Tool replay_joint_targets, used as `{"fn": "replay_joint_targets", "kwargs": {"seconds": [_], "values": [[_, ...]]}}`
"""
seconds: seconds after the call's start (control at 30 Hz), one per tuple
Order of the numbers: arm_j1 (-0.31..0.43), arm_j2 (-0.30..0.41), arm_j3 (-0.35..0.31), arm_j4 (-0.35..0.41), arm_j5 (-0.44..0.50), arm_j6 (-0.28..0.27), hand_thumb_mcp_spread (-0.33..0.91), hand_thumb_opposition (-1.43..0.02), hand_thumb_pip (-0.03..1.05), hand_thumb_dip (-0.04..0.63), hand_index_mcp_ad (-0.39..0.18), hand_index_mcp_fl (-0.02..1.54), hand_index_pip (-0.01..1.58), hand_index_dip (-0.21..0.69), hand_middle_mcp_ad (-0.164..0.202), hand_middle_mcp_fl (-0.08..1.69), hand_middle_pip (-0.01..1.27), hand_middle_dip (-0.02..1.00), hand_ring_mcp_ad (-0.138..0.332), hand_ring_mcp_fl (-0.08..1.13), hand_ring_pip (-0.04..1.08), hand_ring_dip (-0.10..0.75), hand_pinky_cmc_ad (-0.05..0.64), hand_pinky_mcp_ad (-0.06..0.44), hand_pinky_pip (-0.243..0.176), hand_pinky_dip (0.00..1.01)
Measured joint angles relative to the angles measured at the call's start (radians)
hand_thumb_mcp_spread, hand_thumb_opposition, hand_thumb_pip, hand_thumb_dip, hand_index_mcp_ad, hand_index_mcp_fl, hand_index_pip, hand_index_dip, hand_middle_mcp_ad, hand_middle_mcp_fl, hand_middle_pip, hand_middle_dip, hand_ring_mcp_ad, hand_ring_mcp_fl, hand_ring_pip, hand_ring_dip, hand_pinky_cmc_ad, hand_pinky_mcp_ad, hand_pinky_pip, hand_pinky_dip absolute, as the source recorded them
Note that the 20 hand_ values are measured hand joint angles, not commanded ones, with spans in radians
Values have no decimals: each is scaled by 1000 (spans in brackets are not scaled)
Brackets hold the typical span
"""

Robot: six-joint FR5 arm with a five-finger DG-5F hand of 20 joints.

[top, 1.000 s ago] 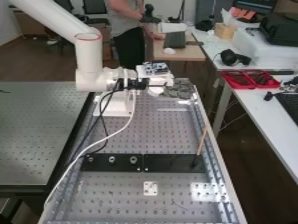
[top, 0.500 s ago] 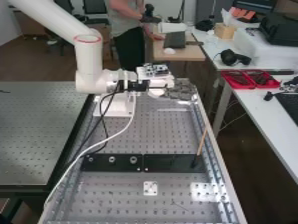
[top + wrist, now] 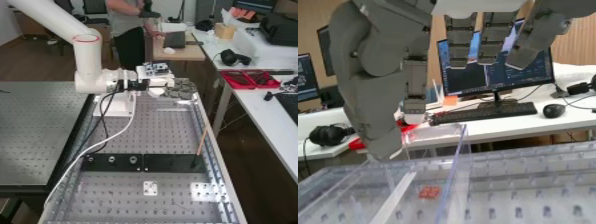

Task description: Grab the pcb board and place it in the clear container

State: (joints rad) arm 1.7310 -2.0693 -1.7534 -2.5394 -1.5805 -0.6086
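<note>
In the high view the dark grey hand point(image 3: 178, 90) is at the far right end of the bench, over the clear container point(image 3: 174, 108), of which faint edges show. The wrist view has the hand point(image 3: 372, 95) with bent, only partly open fingers and nothing between them, above the clear container point(image 3: 457, 155). A small red pcb board point(image 3: 430, 192) is seen through the clear plastic, below the hand; whether it lies inside the container or beyond its wall I cannot tell.
The perforated metal bench point(image 3: 156, 135) carries a black plate point(image 3: 169, 163), a thin wooden stick point(image 3: 202, 141) and a small white plate point(image 3: 150, 188). Red trays point(image 3: 249, 79) stand on the side desk, where a keyboard point(image 3: 484, 113) and mouse point(image 3: 553, 110) also lie.
</note>
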Motion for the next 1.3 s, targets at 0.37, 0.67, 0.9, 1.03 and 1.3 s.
{"fn": "replay_joint_targets", "kwargs": {"seconds": [0.37, 0.67, 0.9, 1.03, 1.3], "values": [[-91, 200, -24, -220, 19, 5, 559, -803, 337, 244, -188, 407, 354, 232, 61, 24, 145, 147, 98, 16, 91, 51, 330, 195, -45, 185], [-158, 286, 26, -424, 59, -54, 559, -787, 309, 237, -171, 456, 168, 305, 58, 21, 145, 147, 96, 7, 91, 51, 330, 216, -47, 182], [-175, 306, 49, -473, 63, -75, 559, -787, 309, 237, -169, 457, 129, 349, 56, 23, 145, 147, 98, 7, 91, 51, 328, 216, -47, 182], [-177, 317, 49, -463, 64, -81, 559, -787, 305, 237, -169, 459, 115, 358, 54, 23, 141, 147, 94, 7, 91, 51, 349, 234, -47, 182], [-173, 326, 51, -468, 59, -88, 559, -787, 304, 239, -169, 456, 101, 365, 51, 23, 141, 147, 94, 7, 91, 51, 346, 230, -49, 182]]}}
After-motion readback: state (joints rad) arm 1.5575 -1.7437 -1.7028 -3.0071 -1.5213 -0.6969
